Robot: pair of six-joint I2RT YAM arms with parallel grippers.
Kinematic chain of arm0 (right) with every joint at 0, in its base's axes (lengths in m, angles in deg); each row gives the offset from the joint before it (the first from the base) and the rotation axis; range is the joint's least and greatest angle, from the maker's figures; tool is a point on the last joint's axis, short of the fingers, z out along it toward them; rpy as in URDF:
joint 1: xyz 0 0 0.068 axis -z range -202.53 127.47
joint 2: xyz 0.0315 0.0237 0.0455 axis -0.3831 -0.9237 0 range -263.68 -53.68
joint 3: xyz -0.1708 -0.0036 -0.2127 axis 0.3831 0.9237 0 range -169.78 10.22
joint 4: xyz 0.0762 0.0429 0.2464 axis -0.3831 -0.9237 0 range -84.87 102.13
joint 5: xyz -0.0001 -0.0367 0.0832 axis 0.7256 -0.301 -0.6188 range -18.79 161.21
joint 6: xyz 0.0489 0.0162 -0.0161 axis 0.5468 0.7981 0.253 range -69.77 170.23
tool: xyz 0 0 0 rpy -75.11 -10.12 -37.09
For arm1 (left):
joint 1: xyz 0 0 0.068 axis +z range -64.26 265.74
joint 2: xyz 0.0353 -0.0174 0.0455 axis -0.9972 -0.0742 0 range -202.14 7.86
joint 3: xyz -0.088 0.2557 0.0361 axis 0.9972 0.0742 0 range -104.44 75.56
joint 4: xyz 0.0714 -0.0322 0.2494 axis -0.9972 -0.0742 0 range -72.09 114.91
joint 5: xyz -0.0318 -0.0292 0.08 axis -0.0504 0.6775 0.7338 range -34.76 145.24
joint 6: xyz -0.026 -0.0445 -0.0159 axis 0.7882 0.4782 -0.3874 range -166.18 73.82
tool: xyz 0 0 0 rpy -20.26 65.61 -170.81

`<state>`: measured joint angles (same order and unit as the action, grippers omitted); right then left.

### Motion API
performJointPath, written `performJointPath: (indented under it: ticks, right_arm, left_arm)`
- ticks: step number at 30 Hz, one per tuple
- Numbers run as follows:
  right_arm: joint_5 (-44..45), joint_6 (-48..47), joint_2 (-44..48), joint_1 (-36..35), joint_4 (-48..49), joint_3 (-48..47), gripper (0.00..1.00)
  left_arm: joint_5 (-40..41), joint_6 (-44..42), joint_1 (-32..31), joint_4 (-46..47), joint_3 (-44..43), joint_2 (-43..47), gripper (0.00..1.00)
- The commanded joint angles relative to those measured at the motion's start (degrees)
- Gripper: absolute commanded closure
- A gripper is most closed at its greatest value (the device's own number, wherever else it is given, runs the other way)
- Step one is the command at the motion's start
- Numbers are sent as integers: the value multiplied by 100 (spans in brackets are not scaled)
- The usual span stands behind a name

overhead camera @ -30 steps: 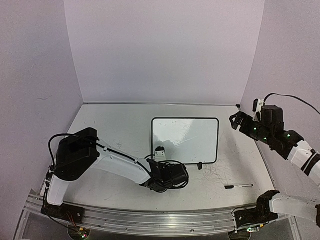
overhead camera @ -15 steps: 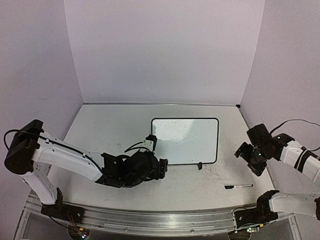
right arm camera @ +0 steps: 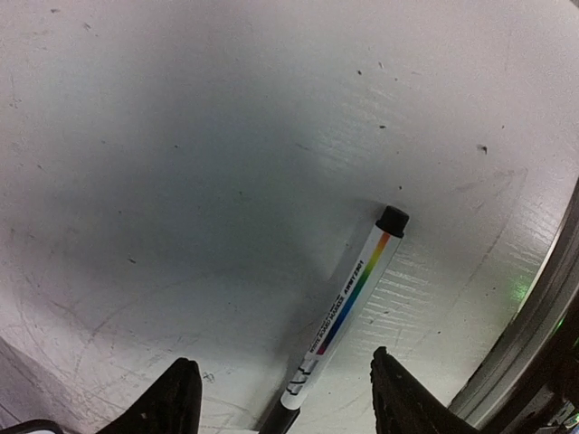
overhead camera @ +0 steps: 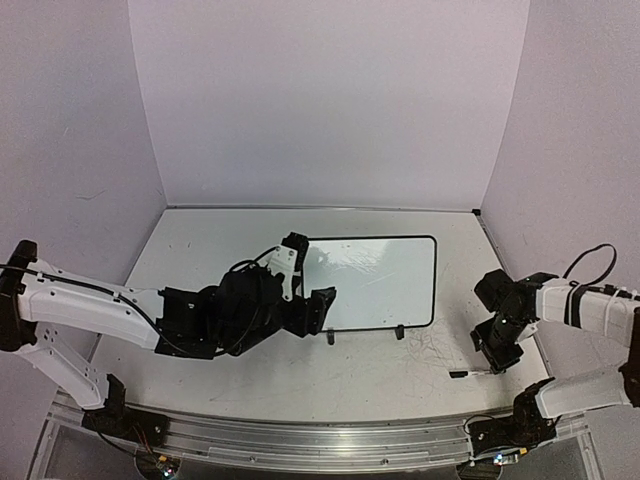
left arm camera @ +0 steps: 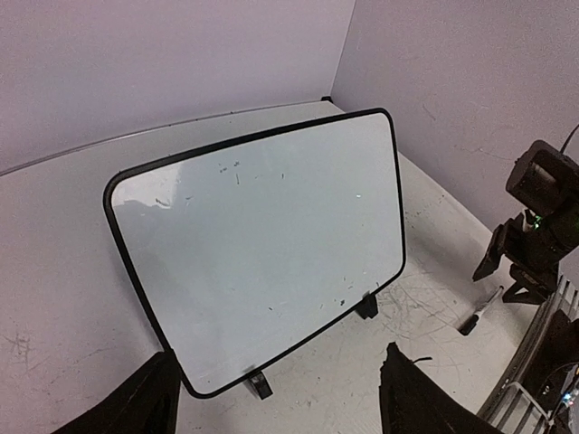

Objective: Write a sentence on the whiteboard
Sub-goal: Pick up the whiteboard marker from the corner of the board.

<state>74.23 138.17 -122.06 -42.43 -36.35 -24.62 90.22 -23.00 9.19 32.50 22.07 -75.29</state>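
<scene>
On the scratched pale table, the glossy whiteboard with its thin black rounded frame rests right of centre, its corner before the left gripper's spread, empty fingers. Only the right wrist view shows the marker's rainbow stripe between the right gripper's open fingers, lowered since a second ago.

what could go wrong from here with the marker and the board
1. The right end effector straddles the marker near one end, not its middle. Closing there might tilt it or roll it toward the front rail.
2. The left end effector hangs open right at the whiteboard's near edge. A nudge could slide the board on its small feet.
</scene>
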Motion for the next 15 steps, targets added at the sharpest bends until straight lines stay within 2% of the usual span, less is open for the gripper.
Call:
performJointPath:
  ticks: [1, 15]
  right_arm:
    - [-183, 492, -195, 13, 250, 60, 36]
    - [-170, 991, -448, 13, 201, 163, 50]
  left_arm:
    - [511, -618, 1, 141, 81, 256, 23]
    - [779, -960, 3, 93, 207, 591, 23]
